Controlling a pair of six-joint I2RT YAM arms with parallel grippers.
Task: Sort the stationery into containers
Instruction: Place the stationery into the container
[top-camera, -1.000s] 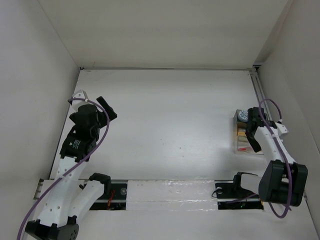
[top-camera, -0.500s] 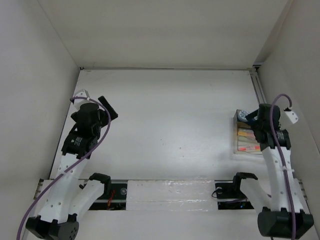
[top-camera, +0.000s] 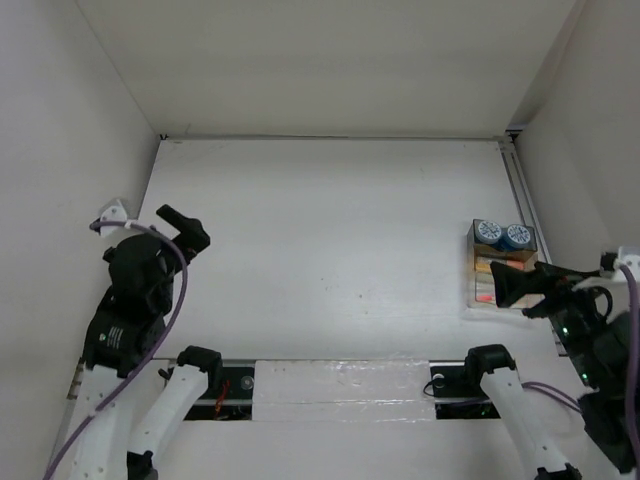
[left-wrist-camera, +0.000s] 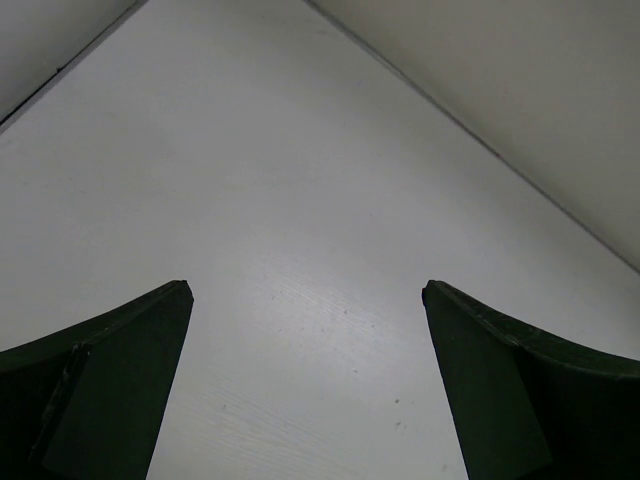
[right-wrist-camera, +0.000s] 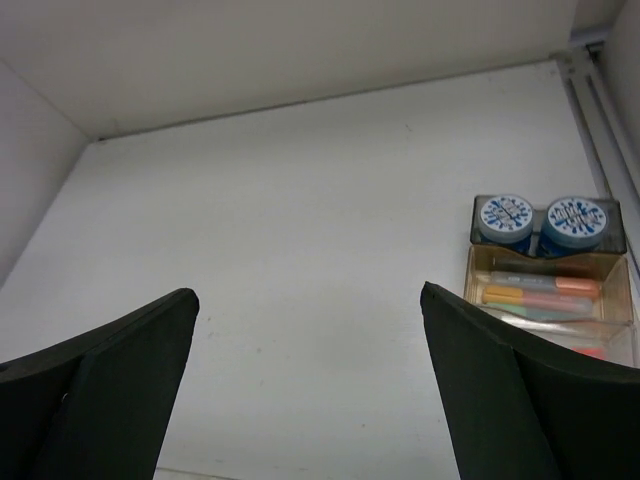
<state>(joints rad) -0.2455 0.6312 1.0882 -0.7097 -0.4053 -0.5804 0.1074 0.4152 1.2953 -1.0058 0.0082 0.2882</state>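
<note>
Two robot arms built alike. The left arm (top-camera: 135, 290) has glossy white lower links, rounded black joint caps and a boxy black upper housing. A thin purple cable (top-camera: 183, 280) loops beside it, tipped by a small white plug (top-camera: 112, 213). The right arm (top-camera: 520, 410) shows the same white link and a black wrist block, with a second purple cable (top-camera: 631, 290). The left gripper (top-camera: 185, 225) and right gripper (top-camera: 498, 288) are matte black; seen close, each finger (left-wrist-camera: 100, 400) is a broad, flat, dark wedge with a slanted inner edge
</note>
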